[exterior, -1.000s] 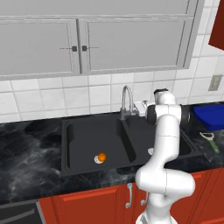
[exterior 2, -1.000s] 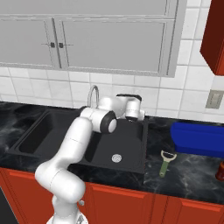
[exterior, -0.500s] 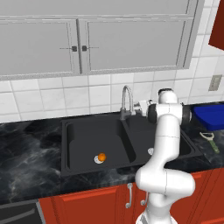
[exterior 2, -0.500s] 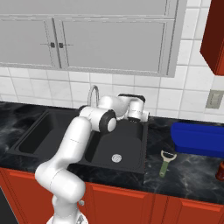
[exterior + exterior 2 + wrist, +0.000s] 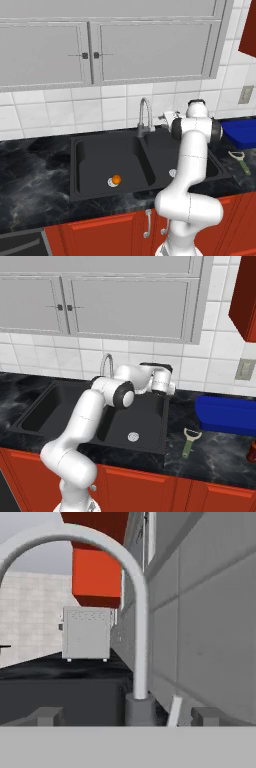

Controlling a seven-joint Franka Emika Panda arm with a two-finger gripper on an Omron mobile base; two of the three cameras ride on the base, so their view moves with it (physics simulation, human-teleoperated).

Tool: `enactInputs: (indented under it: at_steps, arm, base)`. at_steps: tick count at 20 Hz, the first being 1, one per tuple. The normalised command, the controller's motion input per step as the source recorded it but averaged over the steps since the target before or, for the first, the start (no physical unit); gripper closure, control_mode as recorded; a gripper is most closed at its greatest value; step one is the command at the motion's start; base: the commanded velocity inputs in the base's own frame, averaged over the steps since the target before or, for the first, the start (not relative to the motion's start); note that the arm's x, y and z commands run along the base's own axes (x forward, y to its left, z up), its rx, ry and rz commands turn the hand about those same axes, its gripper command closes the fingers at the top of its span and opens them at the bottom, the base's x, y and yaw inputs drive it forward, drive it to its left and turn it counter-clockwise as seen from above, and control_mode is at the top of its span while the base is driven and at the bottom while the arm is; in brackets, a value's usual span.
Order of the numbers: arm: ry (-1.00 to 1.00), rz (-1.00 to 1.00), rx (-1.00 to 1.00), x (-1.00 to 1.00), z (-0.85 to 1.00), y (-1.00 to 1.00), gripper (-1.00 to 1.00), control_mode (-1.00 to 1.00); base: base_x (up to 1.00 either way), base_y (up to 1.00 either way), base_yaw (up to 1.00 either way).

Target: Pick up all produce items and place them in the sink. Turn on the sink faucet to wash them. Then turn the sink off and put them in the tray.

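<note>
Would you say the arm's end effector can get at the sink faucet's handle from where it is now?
Probably yes. The open end effector faces the sink faucet squarely, and the small lever at its base stands between the fingertips with nothing in between. The orange fruit lies well aside in the left basin of the sink.

One orange fruit (image 5: 116, 179), one tray (image 5: 226, 415) (blue), apparently one peeler (image 5: 189, 440).
</note>
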Motion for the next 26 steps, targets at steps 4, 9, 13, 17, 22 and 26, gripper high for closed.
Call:
enactInputs:
  at_steps: [4,9,13,17,22,26]
  arm:
    - [-0.14,0.00,0.00,-0.64,0.48,0.00,-1.00,-1.00]
    - [-0.21,0.00,0.00,-0.79,0.46,0.00,-1.00,-1.00]
    - [-0.19,0.00,0.00,-0.78,0.43,0.01,-1.00,-1.00]
    - [-0.20,0.00,0.00,-0.78,0.42,0.05,-1.00,-1.00]
    - [-0.28,0.06,-0.06,-0.66,0.50,0.16,-1.00,-1.00]
    - [-0.26,0.11,-0.20,-0.59,0.53,0.38,-1.00,-1.00]
  base:
    - [0.00,0.00,0.00]
    - [0.00,0.00,0.00]
    - [0.00,0.00,0.00]
    - [0.00,0.00,0.00]
    - [0.00,0.00,0.00]
    - [0.00,0.00,0.00]
